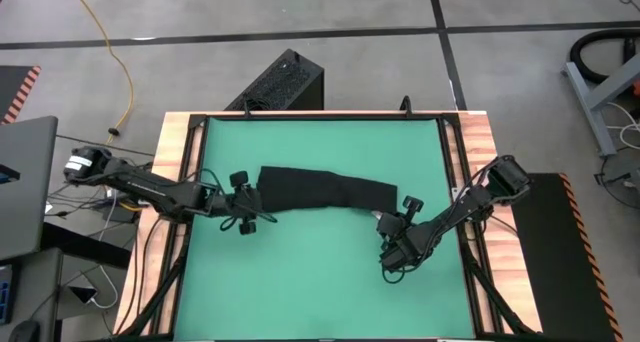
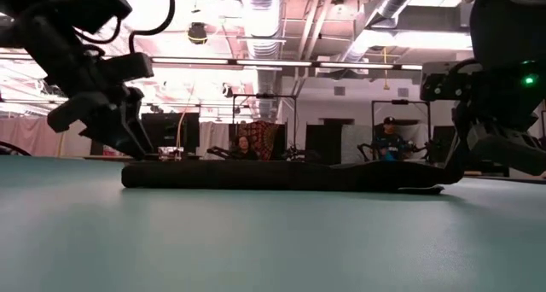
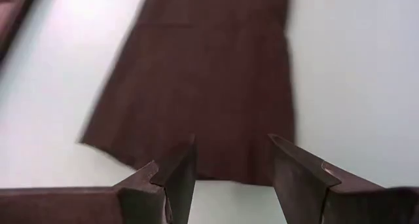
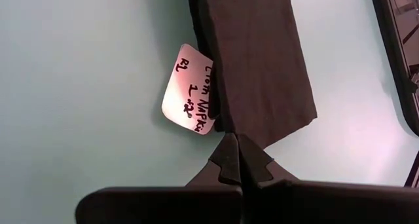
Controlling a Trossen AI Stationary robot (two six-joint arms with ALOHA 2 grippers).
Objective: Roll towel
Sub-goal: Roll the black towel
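Table: green mat (image 1: 320, 282) inside a wooden frame (image 1: 478, 142), grey floor all round, yellow cable (image 1: 112, 52) trailing on the floor at far left.
Towel: one black towel (image 1: 322, 188), lying as a long flat strip across the middle of the mat, running left to right with a slight bend.
Left gripper: left gripper (image 1: 255, 204) sits at the towel's left end, fingers partly open with nothing between them; its wrist view shows the towel's (image 3: 203, 86) edge just past the two fingertips (image 3: 180, 175), not pinched.
Right gripper: right gripper (image 1: 388, 230) is at the towel's right end, just on the near side of it, fingers pressed fully together and gripping the towel's corner; in its wrist view the tips meet right on the towel's (image 4: 258, 60) corner.
In the right wrist view: one white tag (image 4: 193, 90) with black handwriting, sticking out from the towel's edge. Can't read it properly.
Only in the low view: the towel (image 2: 281, 174) looks like a low dark ridge on the mat, plus the room behind, ceiling pipes and lights, two people (image 2: 388, 138) seated far off.
Only in the high view: one black ribbed box (image 1: 280, 82) on the floor beyond the table's far edge.
Count: two arms, one towel, one tag, one box.
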